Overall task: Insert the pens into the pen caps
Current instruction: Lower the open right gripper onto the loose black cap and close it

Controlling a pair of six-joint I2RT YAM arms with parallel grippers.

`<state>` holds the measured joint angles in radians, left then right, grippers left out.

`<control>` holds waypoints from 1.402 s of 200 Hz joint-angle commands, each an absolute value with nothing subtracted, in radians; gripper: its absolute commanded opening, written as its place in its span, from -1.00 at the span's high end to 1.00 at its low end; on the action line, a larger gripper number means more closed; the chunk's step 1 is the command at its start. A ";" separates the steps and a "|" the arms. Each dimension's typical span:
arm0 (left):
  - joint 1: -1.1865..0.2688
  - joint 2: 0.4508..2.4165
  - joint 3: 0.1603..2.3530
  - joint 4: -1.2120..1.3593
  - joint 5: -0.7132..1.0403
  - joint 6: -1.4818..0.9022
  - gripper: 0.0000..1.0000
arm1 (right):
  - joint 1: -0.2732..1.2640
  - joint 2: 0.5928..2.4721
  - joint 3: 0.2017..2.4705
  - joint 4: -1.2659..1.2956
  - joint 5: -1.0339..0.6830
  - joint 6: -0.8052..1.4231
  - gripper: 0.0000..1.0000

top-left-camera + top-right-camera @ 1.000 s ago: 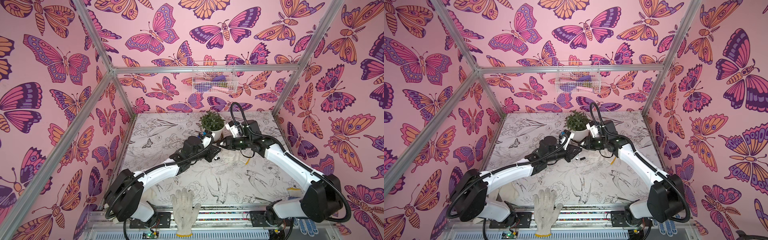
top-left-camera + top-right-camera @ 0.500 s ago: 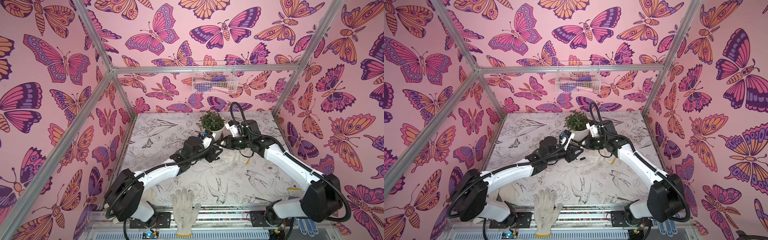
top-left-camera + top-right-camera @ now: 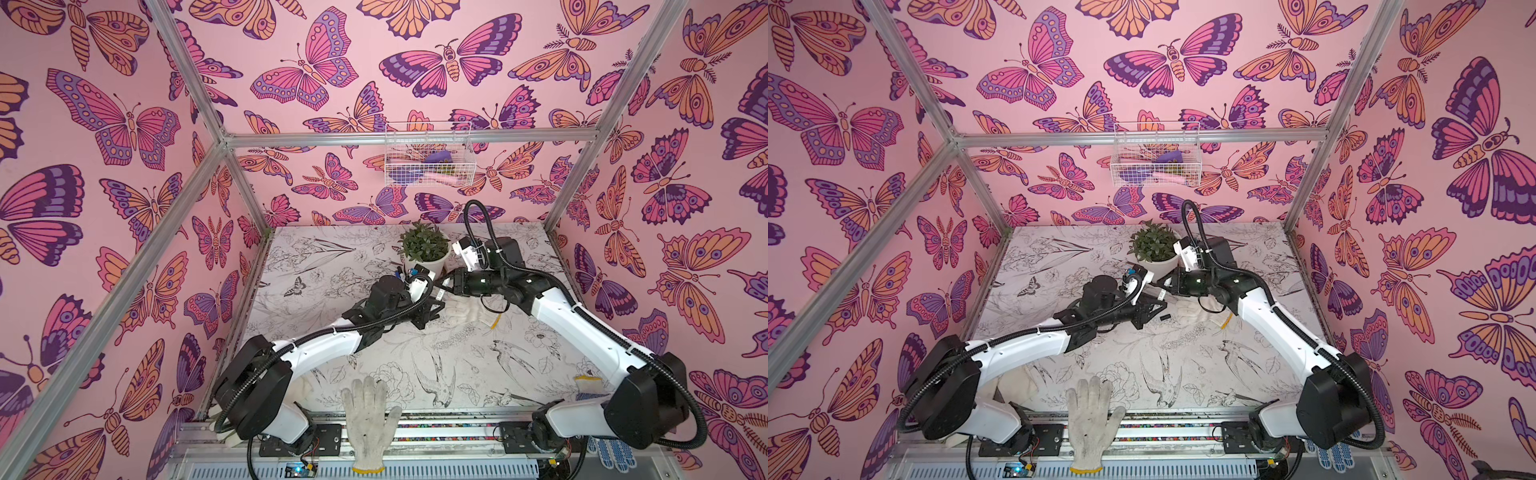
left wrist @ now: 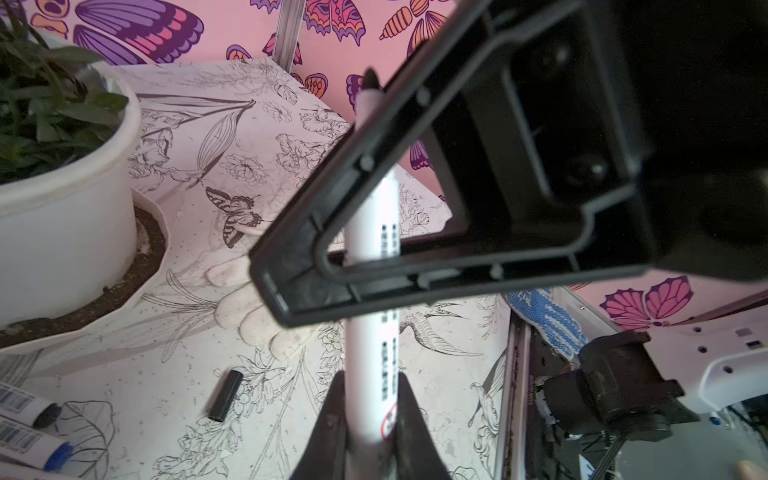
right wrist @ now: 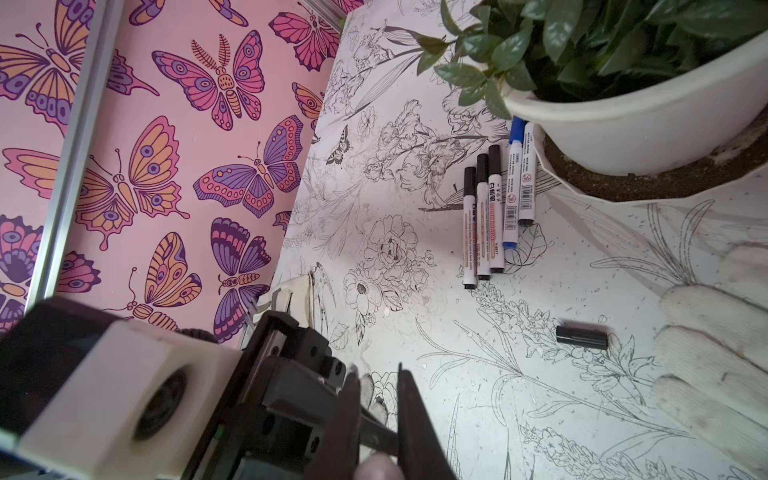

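- Left fingers (image 4: 328, 428) clamped on uncapped pen (image 4: 370, 353) barrel, above worktop (image 4: 124, 374) centre; right fingers (image 5: 415, 415) pinched shut, contents unclear.
- Pen looks light, stiff, slick; hold mid-barrel.
- Loose cap (image 4: 224, 395) on worktop nearby, likely rolls.

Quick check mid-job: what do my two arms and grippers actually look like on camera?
The left arm and right arm have white links and bulky black joints, with black corrugated cable hoses alongside. The left gripper and right gripper are black, with hollow triangular fingers. White camera housings sit at the wrists.
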<state>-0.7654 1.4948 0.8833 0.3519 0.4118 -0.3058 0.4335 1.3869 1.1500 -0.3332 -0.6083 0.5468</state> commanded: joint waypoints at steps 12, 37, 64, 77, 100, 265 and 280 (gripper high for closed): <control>-0.752 1.502 0.885 0.337 0.380 -0.328 1.00 | 0.433 1.368 1.193 -0.367 -0.595 0.526 0.50; -0.705 1.497 0.825 0.332 0.277 -0.428 1.00 | 0.406 1.340 1.185 -0.396 -0.522 0.521 0.10; -0.684 1.451 0.744 0.296 0.071 -0.487 1.00 | 0.390 1.312 1.119 -0.413 -0.368 0.547 0.00; -0.679 1.426 0.725 0.252 -0.021 -0.513 1.00 | 0.391 1.340 1.085 -0.423 -0.348 0.563 -0.03; -0.675 1.392 0.704 0.232 -0.073 -0.506 1.00 | 0.431 1.459 1.099 -0.507 -0.348 0.533 -0.03; -0.674 1.292 0.665 0.229 -0.110 -0.428 1.00 | 0.529 1.984 1.362 -0.638 -0.290 0.540 -0.03; -0.675 1.287 0.666 0.218 -0.118 -0.425 1.00 | 0.532 2.013 1.392 -0.653 -0.267 0.545 -0.03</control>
<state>-0.6800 1.3094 0.6846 0.2356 -0.0921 -0.4500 0.5262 1.9583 1.3468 -0.6098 -0.3225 0.5240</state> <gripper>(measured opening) 0.156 0.516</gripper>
